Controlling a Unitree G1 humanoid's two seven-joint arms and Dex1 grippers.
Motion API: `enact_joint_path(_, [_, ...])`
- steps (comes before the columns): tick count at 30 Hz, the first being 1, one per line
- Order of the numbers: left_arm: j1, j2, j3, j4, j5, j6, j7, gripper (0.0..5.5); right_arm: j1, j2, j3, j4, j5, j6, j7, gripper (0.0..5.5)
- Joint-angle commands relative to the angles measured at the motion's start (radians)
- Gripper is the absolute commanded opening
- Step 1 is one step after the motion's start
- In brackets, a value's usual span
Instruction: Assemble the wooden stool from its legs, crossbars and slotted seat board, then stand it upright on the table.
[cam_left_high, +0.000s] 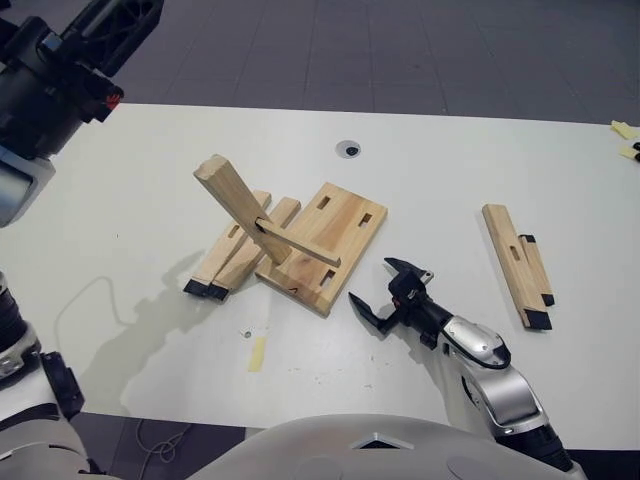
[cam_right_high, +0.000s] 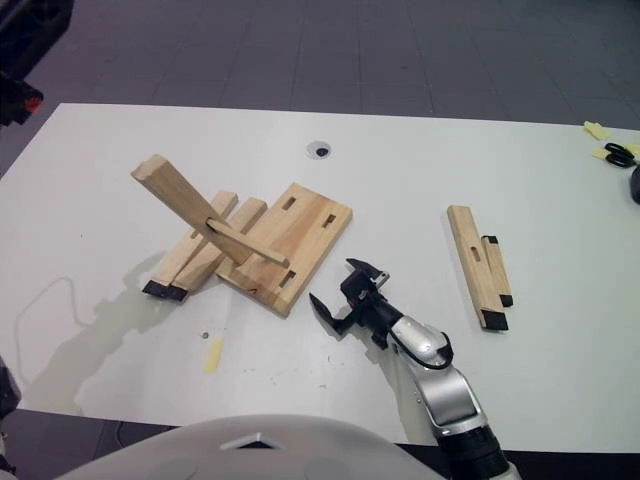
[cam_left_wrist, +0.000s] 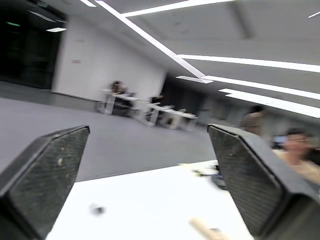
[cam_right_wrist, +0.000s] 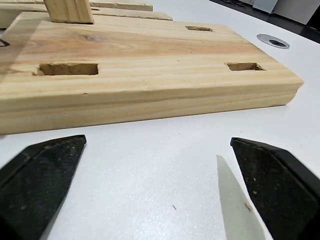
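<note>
While the slotted seat board (cam_left_high: 340, 215) lies flat mid-surface with a leg (cam_left_high: 230, 185) standing fitted in one of its slots, the right pincer (cam_left_high: 372, 282) gapes wide just near-right of it; the left pincer (cam_left_wrist: 150, 175), also wide, hangs high, far left. The wood looks rigid and light: grip across the board's edges.

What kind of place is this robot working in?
Probably an open-plan office or lab: a white table with a cable port, grey tiled floor beyond it, and rows of desks under long ceiling lights.
</note>
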Motion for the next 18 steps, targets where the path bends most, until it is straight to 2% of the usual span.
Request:
enact_joint_path(1, [0.224,0.166,-0.181,0.203,0.461,-0.068,-0.179,5.27,-0.002,-0.036,-0.047,0.032,0.011,0.005,0.02,5.4])
enact_joint_path(4, [0.343,0.105,-0.214,0.145,0.518,-0.053,-0.195,5.38,-0.005,-0.062,-0.069,0.027,0.019,0.013,0.045,5.4])
enact_joint_path(9, [0.436,-0.082,-0.283,0.059,0.623,-0.019,-0.099,5.38,-0.032,-0.09,-0.091,0.018,0.039,0.038,0.081,5.4])
enact_joint_path(12, [0.499,-0.167,-0.284,-0.004,0.662,-0.008,-0.051,5.38,-0.063,-0.108,-0.089,0.018,0.044,0.053,0.113,5.4])
enact_joint_path(18, [0.57,-0.255,-0.297,-0.043,0.773,-0.008,-0.009,5.38,-0.091,-0.144,-0.101,0.026,0.05,0.06,0.164,5.4])
